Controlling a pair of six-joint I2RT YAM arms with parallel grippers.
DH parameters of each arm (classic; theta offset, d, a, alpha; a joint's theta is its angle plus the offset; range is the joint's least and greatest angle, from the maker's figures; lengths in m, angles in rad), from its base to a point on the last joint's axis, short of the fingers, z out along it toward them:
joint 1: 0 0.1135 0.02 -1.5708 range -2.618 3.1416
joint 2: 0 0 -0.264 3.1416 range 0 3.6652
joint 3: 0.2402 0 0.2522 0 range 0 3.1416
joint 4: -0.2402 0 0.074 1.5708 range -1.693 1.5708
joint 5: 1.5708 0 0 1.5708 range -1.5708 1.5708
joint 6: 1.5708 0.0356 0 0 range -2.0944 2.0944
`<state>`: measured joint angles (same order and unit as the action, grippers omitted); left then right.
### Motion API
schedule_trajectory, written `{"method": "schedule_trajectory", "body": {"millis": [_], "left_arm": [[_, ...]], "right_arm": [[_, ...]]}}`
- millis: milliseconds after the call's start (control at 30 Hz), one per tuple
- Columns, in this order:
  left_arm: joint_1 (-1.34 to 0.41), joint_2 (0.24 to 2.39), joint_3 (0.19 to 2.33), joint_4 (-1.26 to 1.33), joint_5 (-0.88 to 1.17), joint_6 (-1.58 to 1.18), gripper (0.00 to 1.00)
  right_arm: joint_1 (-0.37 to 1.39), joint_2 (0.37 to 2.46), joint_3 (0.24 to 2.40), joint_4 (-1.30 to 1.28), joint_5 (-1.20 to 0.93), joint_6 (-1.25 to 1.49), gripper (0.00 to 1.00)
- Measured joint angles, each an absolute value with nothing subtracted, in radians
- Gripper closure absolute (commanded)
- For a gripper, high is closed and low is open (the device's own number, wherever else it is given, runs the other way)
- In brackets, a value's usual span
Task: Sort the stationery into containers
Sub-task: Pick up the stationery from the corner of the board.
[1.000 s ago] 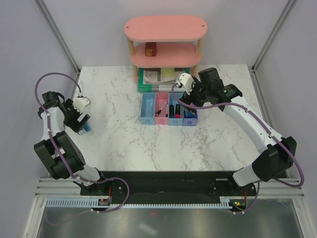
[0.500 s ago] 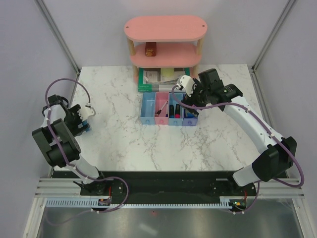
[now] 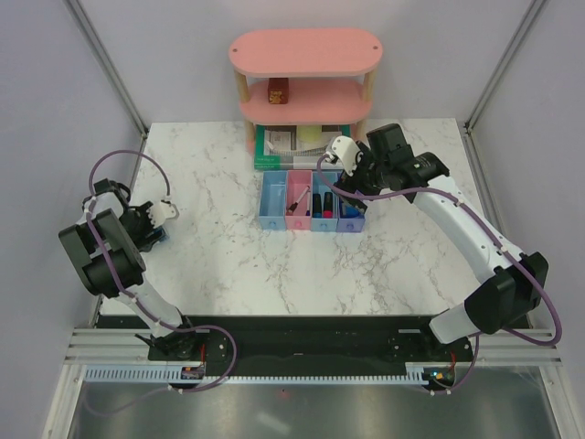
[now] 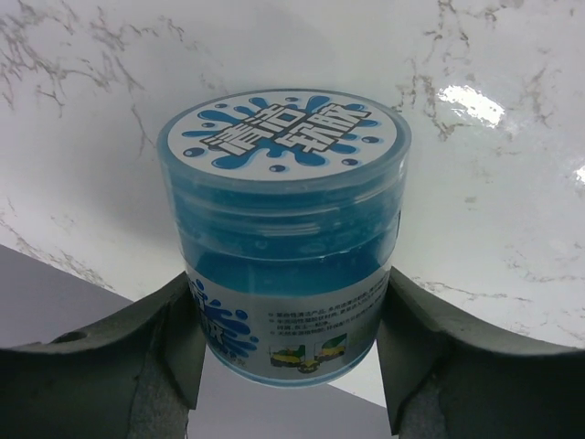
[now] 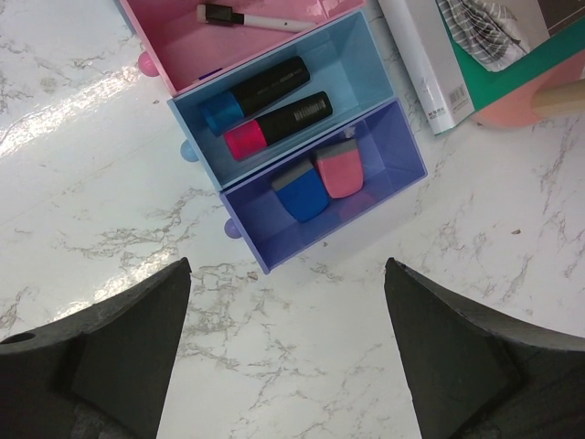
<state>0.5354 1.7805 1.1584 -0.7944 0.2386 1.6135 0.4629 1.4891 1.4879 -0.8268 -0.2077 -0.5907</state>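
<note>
Top external view: worktop (image 3: 228, 265); tray row (image 3: 271, 222) near its back edge; blue tub (image 4: 285, 229) at its left edge, clamped low on its wall by the left gripper (image 4: 291, 302) jaws. Likely rigid, light, slippery plastic; grip below the lid. Right gripper (image 5: 286, 270) jaws spread, empty.

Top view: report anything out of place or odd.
One thing stands out: a blue tub is at the left edge of the table, far from the trays, gripped by the left hand. Nothing looks spilled or askew in the trays.
</note>
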Motion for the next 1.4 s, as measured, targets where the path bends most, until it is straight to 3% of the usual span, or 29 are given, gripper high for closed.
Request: {"method": "schedule_trajectory", "body": {"millis": [100,200,267,367,433,667,1000,1400], "left_arm": [[0.535,1.782,1.159,-0.786,0.243,1.614,0.41],[0.535,1.782,1.159,-0.78,0.245,1.614,0.34],[0.535,1.782,1.159,-0.778,0.245,1.613,0.4],[0.535,1.783,1.159,-0.778,0.245,1.613,0.27],[0.535,1.783,1.159,-0.778,0.245,1.613,0.26],[0.535,1.783,1.158,-0.775,0.246,1.613,0.42],[0.532,1.744,1.113,-0.749,0.337,1.575,0.44],[0.46,1.526,1.066,-0.747,0.451,1.517,0.47]], "right_arm": [[0.463,1.49,1.488,-0.828,-0.208,-0.591,0.06],[0.463,1.491,1.488,-0.828,-0.208,-0.591,0.06],[0.463,1.493,1.488,-0.828,-0.208,-0.59,0.06],[0.463,1.497,1.488,-0.827,-0.208,-0.59,0.06],[0.463,1.501,1.488,-0.827,-0.208,-0.59,0.06],[0.463,1.505,1.488,-0.827,-0.209,-0.588,0.06],[0.463,1.507,1.488,-0.828,-0.262,-0.562,0.05],[0.463,1.615,1.579,-0.839,-0.443,-0.488,0.03]]}}
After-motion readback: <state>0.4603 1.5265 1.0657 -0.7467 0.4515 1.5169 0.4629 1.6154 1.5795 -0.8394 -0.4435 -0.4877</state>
